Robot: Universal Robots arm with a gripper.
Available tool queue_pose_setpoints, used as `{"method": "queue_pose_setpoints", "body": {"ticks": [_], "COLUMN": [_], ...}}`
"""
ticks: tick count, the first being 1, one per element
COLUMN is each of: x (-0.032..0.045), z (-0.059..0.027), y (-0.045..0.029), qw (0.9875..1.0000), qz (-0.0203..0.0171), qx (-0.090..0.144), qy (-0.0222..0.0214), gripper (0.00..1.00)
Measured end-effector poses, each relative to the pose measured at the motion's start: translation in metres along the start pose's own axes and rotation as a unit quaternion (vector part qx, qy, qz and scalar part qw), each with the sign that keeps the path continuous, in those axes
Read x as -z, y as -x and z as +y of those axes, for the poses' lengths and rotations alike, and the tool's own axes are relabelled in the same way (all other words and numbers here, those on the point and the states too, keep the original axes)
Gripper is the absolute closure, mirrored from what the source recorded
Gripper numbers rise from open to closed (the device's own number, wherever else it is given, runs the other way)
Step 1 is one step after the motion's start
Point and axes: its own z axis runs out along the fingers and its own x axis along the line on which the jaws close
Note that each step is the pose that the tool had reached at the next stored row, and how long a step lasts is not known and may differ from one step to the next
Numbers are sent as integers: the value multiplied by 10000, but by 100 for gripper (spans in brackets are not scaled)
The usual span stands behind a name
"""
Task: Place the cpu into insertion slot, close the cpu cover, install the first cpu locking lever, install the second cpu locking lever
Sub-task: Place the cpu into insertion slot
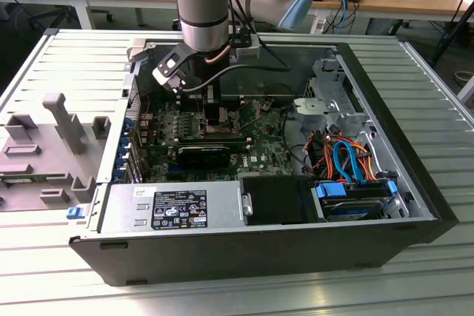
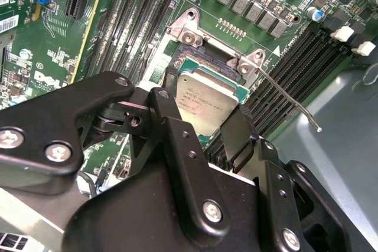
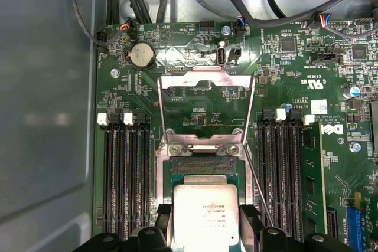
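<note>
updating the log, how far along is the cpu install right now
Nothing looks finished yet. In hand: the end effector grips the cpu just over the insertion slot, not visibly seated. Left: the cpu cover is flipped open, and a locking lever stands unlatched beside the slot.
</note>
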Motion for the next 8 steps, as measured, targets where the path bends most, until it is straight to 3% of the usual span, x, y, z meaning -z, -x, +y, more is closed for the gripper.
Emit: {"method": "queue_pose_setpoints", "body": {"ticks": [8], "x": [-27], "z": [-2], "y": [1], "qw": [10000], "qz": [-6], "qx": [0], "qy": [0], "gripper": [46]}}
